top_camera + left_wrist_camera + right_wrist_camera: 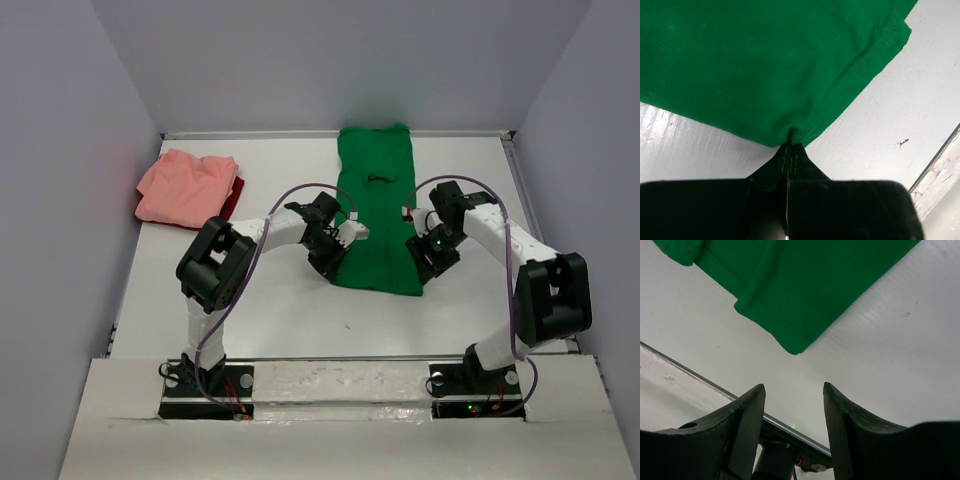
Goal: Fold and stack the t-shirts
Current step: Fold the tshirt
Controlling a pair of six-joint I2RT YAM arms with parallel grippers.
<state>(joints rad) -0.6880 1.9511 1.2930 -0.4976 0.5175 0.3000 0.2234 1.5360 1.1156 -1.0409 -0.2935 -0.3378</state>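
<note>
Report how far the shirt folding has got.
Done: the salmon-pink shirt lies roughly folded far left, over a dark red cloth. In hand: the green shirt is a long strip mid-table; the left hand is shut on its near hem, the right hand open short of its other corner. Left: fold it shorter, stack it on the pink one.

On the table (290, 320), the spread shirt (378, 215) runs from 12 o'clock to the middle; the heaped shirt (185, 188) lies at 10 o'clock, atop a cloth (234, 200). Left gripper (338, 262) on the spread shirt's 7 o'clock corner, right gripper (425, 262) just beside its 5 o'clock corner
</note>
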